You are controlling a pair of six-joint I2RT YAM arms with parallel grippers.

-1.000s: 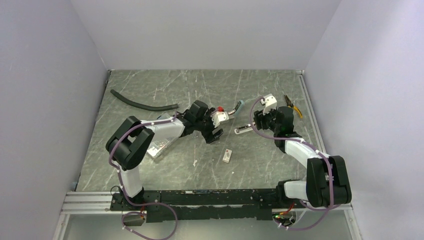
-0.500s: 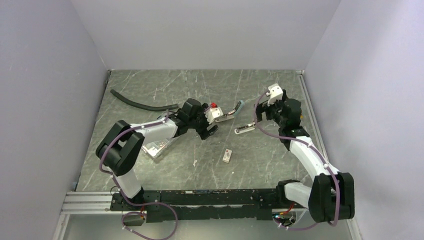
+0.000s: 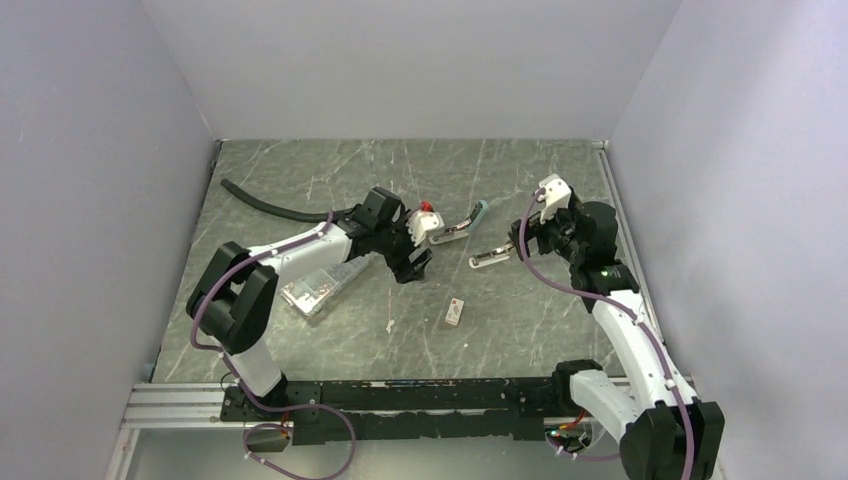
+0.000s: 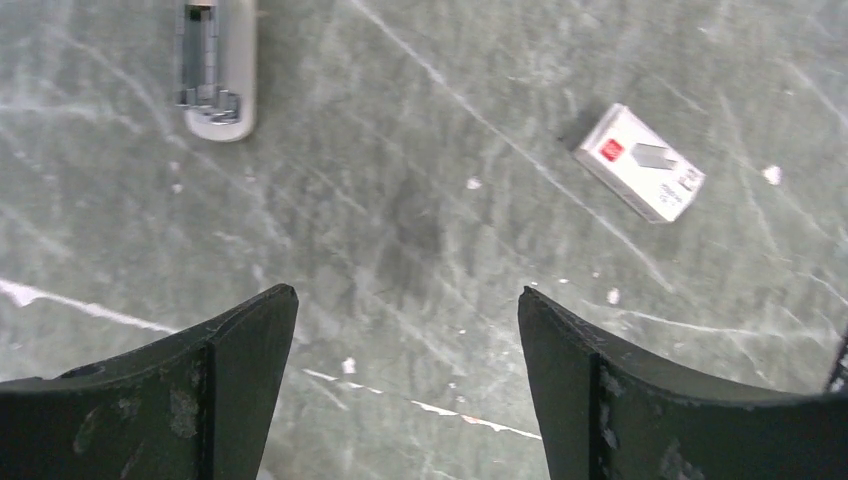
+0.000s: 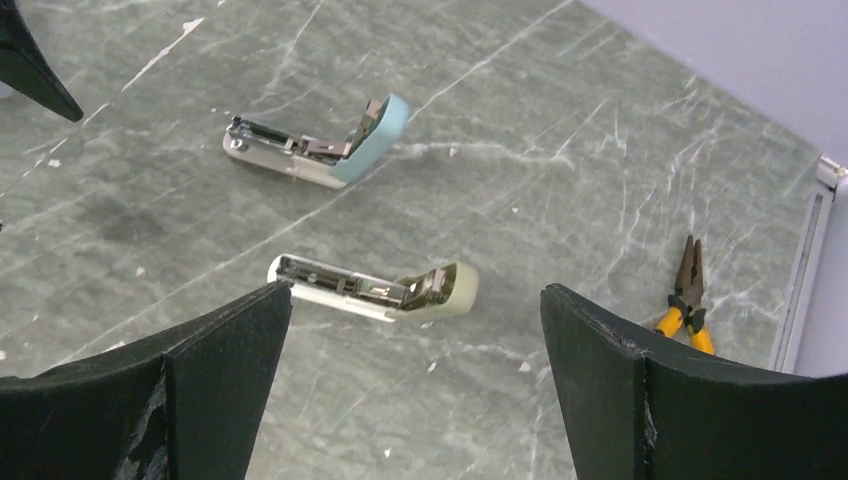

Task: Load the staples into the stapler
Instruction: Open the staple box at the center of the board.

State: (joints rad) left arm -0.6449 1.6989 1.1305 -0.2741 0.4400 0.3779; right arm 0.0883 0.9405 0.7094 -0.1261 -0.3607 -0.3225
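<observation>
Moved: both arms have shifted over the last second. The left arm has drawn back to the left and bared more of the clear plastic case point(image 3: 318, 288). The right arm has pulled its wrist to the right, away from the staplers.
Unmoved: the staple box and both staplers lie where they were.
Left gripper point(image 3: 417, 266) point(image 4: 405, 292): spread wide, holding nothing, over bare desk point(image 3: 330, 170), left of the cream stapler and far-left of the staple box.
Right gripper point(image 3: 528, 240) point(image 5: 416, 288): spread wide, holding nothing, just right of the cream stapler.
Staple box point(image 3: 456, 311) point(image 4: 640, 162): white with a small red mark, flat on the desk near the middle, nearer than both staplers, touching nothing, apart from both grippers.
Blue stapler point(image 3: 462, 222) point(image 5: 320, 145): hinged open, metal rail showing, farther back than the cream one, beside the left wrist.
Cream stapler point(image 3: 490, 258) point(image 5: 375, 290): hinged open, rail showing, lying between the two grippers.
Clear plastic case: on the left, beside the left forearm.
Black hose point(image 3: 275, 208): curved along the far left.
Pliers point(image 5: 688, 295): orange handles, far right by the desk's edge.
</observation>
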